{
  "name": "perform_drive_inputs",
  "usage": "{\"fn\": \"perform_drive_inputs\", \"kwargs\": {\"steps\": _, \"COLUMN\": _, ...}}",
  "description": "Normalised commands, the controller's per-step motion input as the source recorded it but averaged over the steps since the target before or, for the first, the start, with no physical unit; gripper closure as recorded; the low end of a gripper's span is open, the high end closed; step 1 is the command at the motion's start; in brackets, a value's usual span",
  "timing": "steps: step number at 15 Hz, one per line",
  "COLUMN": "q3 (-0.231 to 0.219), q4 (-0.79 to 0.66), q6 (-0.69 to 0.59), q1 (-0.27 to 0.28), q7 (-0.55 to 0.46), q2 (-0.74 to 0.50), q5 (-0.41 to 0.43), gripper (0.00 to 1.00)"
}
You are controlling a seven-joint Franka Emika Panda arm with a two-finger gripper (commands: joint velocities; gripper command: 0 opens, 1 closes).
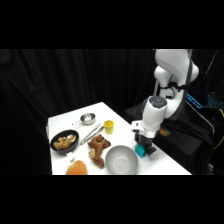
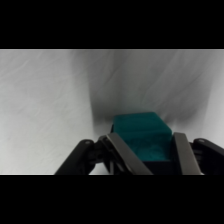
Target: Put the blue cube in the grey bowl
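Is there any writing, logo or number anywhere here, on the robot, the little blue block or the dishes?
None can be read.
The blue cube between the fingers has plain faces.
The grey bowl, yellow cup and metal bowl show no labels.
The white arm shows no legible marking; glowing blue lines behind it are too blurred to read as signs.

You see a matt grey bowl (image 1: 121, 159), a shiny metal bowl (image 1: 88, 118) with metal tongs (image 1: 92, 133) near it, and a smooth matt blue cube (image 2: 143, 137) between dull metal fingers (image 2: 186, 152) over a matt white table (image 2: 45, 110).
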Motion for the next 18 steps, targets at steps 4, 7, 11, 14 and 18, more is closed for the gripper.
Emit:
{"fn": "perform_drive_inputs", "kwargs": {"steps": 4, "q3": 0.012, "q4": -0.04, "q6": -0.28, "q1": 0.075, "q7": -0.04, "q2": -0.27, "q5": 0.065, "gripper": 0.70}}
{"fn": "perform_drive_inputs", "kwargs": {"steps": 7, "q3": 0.162, "q4": -0.05, "q6": -0.56, "q1": -0.085, "q7": -0.34, "q2": -0.49, "q5": 0.295, "gripper": 0.70}}
{"fn": "perform_drive_inputs", "kwargs": {"steps": 11, "q3": 0.190, "q4": 0.09, "q6": -0.58, "q1": -0.226, "q7": -0.36, "q2": -0.45, "q5": 0.209, "gripper": 0.70}}
{"fn": "perform_drive_inputs", "kwargs": {"steps": 14, "q3": 0.158, "q4": 0.20, "q6": -0.51, "q1": -0.251, "q7": -0.33, "q2": -0.31, "q5": 0.149, "gripper": 0.70}}
{"fn": "perform_drive_inputs", "kwargs": {"steps": 18, "q3": 0.130, "q4": 0.28, "q6": -0.39, "q1": -0.221, "q7": -0.31, "q2": -0.09, "q5": 0.148, "gripper": 0.70}}
